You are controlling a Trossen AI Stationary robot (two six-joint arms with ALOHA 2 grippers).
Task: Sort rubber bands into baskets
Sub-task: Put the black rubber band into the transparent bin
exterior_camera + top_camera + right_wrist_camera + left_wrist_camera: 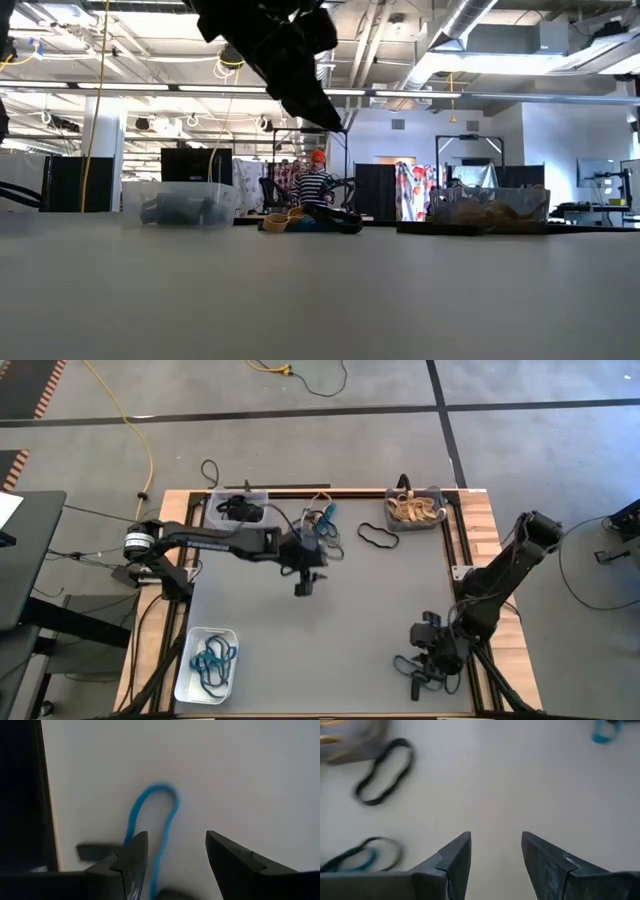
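The left hand point(304, 586) is held above the middle of the grey desk point(380, 610), its jaws apart and nothing gripped, apparently between picks; a loose black rubber band point(378, 537) and a small mixed heap of bands point(322, 520) lie near the far edge. The right hand point(418, 682) is lowered at the near right corner, jaws parted with a teal-blue rubber loop point(150, 820) lying at one finger, not yet gripped.

Black bands are kept in the clear rectangular basket point(240, 507), tan bands in the dark grey basket point(414, 510), and teal bands in the white basket point(206, 664).
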